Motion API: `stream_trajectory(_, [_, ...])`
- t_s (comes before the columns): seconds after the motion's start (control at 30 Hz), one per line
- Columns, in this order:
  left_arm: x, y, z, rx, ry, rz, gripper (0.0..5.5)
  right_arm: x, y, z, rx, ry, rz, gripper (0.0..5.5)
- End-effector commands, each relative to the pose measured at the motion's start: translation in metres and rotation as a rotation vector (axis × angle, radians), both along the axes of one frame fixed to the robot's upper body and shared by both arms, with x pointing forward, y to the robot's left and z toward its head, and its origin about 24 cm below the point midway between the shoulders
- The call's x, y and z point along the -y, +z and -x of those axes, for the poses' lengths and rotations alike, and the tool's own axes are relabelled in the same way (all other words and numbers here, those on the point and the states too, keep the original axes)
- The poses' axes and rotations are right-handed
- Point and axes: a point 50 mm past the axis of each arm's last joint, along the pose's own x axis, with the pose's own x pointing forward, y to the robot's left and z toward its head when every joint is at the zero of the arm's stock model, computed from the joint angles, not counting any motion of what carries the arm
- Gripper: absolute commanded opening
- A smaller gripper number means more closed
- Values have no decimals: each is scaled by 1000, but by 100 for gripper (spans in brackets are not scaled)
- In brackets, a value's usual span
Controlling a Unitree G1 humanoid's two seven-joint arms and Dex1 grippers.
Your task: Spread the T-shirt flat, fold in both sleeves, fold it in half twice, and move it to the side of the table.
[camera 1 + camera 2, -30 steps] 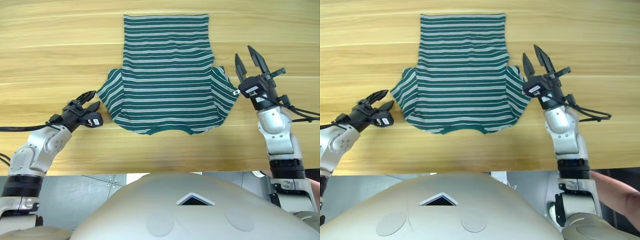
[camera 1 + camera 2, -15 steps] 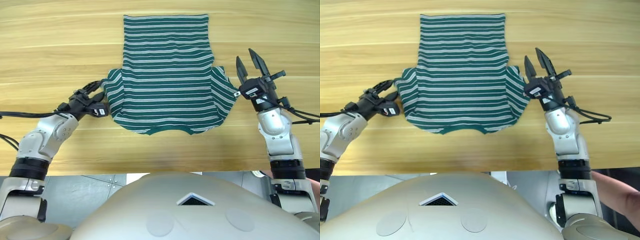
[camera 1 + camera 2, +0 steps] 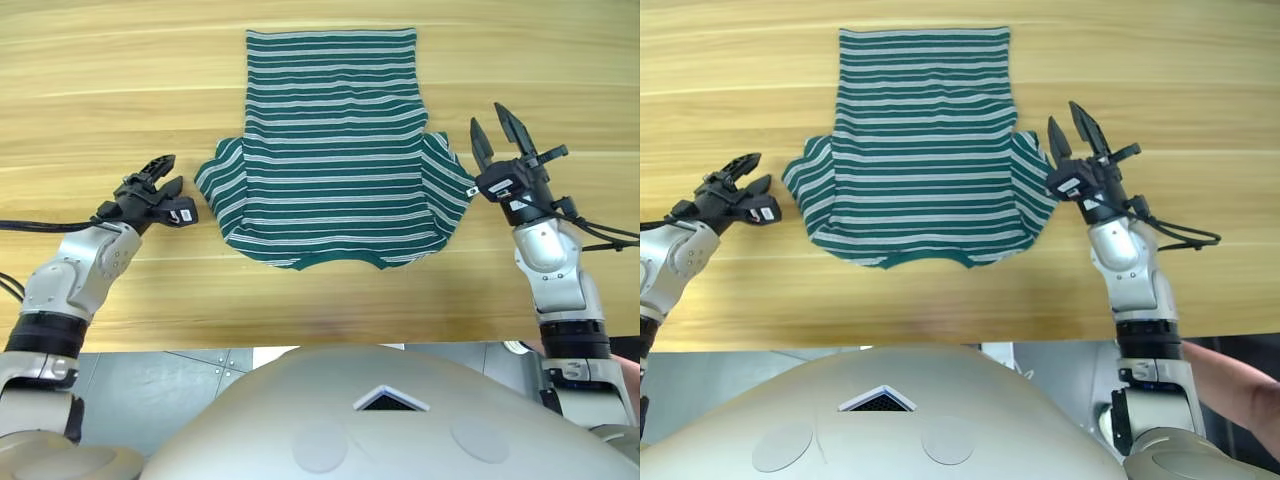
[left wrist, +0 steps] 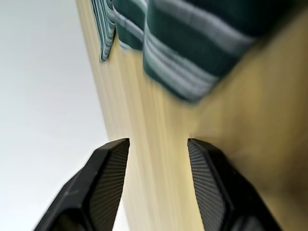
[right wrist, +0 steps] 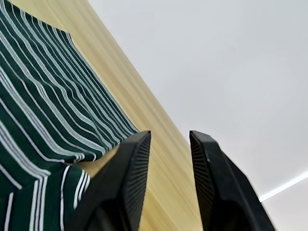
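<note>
The T-shirt is dark green with thin pale stripes running across it, and it lies spread flat and unfolded on the light wooden surface, near the middle. Its straight hem is at the far side and its shallow curved neckline faces the near edge, so the garment points toward the robot. The body is a fairly narrow, smooth rectangle that widens at the shoulders. Both short sleeves stick out sideways: the left sleeve and the right sleeve each lie on the wood, slightly rumpled at their edges. The near corners of the shoulders are rounded and a little uneven.
</note>
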Motion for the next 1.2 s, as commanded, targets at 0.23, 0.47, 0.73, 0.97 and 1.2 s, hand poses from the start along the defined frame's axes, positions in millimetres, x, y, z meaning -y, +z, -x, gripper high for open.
stream_trajectory(0.23, [0, 0, 73, -332, -5, -39, 226, -2, -2, 0, -9, 7, 8, 148])
stream_trajectory(0.47, [28, -15, 54, -288, -64, 80, 226, -2, -3, -1, -9, 3, 12, 148])
stream_trajectory(0.73, [46, -21, 55, -325, -130, 177, 226, 0, -9, 0, -21, -3, 26, 148])
stream_trajectory(0.97, [20, -22, 35, -215, -13, 89, 226, 0, -11, 1, -24, -8, 27, 148])
stream_trajectory(1.2, [3, -32, 16, -121, 95, 47, 226, -2, -16, 0, -31, -4, 26, 148])
